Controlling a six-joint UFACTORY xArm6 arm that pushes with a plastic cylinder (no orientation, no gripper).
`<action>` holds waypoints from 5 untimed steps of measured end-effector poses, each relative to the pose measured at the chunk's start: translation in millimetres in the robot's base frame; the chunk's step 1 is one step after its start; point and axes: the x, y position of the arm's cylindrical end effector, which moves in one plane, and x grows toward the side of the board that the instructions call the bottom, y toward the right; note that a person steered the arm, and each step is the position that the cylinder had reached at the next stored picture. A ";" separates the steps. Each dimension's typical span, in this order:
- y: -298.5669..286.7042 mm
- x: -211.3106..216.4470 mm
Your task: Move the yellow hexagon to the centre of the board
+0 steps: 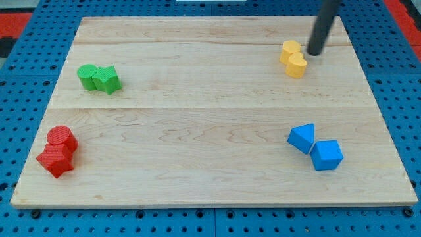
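At the view's left we see two green blocks [99,78] touching side by side on the wooden worktop [197,131], their shapes hard to make out. Below them, near the bottom-left corner, a red cylinder [62,138] touches a red star-like block [55,160]. At the view's right, a blue triangular block [302,137] touches a blue cube [327,155], while a yellow heart-like block [297,66] lies near the top.
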 end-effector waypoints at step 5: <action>-141.4 94.1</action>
